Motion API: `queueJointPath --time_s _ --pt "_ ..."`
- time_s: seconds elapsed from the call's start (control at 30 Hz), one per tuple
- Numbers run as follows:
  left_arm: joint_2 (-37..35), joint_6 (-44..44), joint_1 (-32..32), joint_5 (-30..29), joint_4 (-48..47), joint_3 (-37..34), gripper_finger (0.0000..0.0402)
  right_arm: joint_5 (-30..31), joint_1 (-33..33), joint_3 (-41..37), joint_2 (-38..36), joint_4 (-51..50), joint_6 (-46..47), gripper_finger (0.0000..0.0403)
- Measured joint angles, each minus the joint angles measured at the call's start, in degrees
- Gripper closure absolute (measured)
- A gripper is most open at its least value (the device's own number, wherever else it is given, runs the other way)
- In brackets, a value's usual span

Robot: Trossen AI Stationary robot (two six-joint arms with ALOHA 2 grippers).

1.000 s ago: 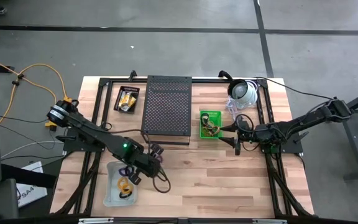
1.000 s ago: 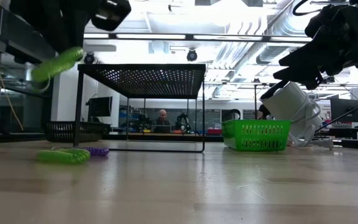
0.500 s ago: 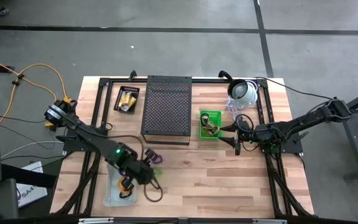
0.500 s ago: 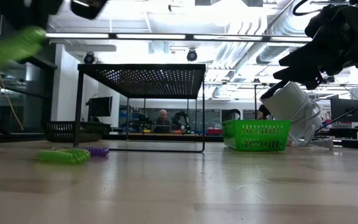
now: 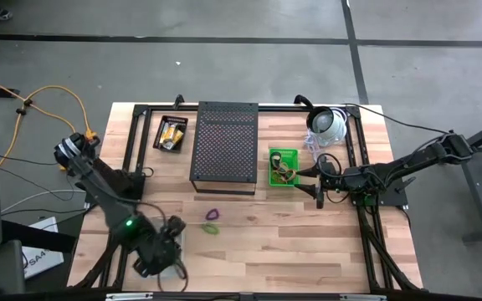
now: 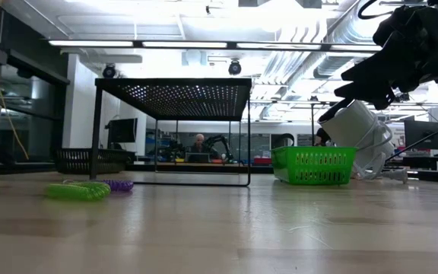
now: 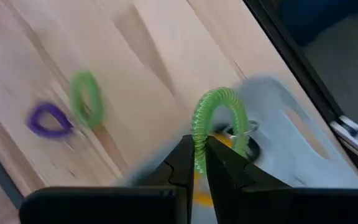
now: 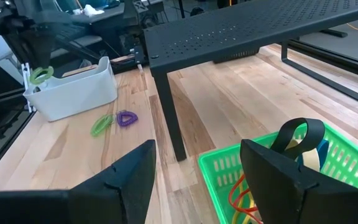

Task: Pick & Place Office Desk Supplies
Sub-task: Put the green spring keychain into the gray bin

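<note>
Your left gripper [image 7: 199,163] over white bin [image 7: 303,134] at counter's [image 5: 308,242] front-left corner, jaws clamped on green coil loop [image 7: 219,121]. Second green loop [image 5: 212,227] and purple loop [image 5: 213,215] lie just beside each other on counter. Your right gripper [image 8: 194,171] near green basket [image 5: 283,167], jaws wide, gripping nothing.

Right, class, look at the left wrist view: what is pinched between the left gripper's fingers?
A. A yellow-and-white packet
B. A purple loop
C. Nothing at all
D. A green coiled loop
D: the left gripper is shut on a green coiled loop, held above the white tray, while the purple loop and another green loop lie on the table.
</note>
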Motion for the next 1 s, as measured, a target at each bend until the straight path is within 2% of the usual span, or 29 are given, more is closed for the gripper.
queueJointPath --time_s 0.3,0.53,0.63,0.83,1.0 --pt "0.0 -13.0 -8.3 -1.5 -2.9 0.0 0.0376 0.0 0.0 0.0 0.0 0.0 0.0 0.0180" --pt "1.5 -13.5 -9.7 -6.1 -3.1 0.0 0.0376 0.0 0.0 0.0 0.0 0.0 0.0 0.0180" --pt "4.1 -13.5 -8.8 -6.1 -3.3 0.0 0.0376 0.0 0.0 0.0 0.0 0.0 0.0 0.0180" --pt "9.0 -16.9 -7.1 1.3 -3.5 -0.1 0.0376 0.0 0.0 0.0 0.0 0.0 0.0 0.0180" --pt "10.2 -19.2 -6.3 6.1 -3.4 -0.1 0.0376 0.0 0.0 0.0 0.0 0.0 0.0 0.0180"
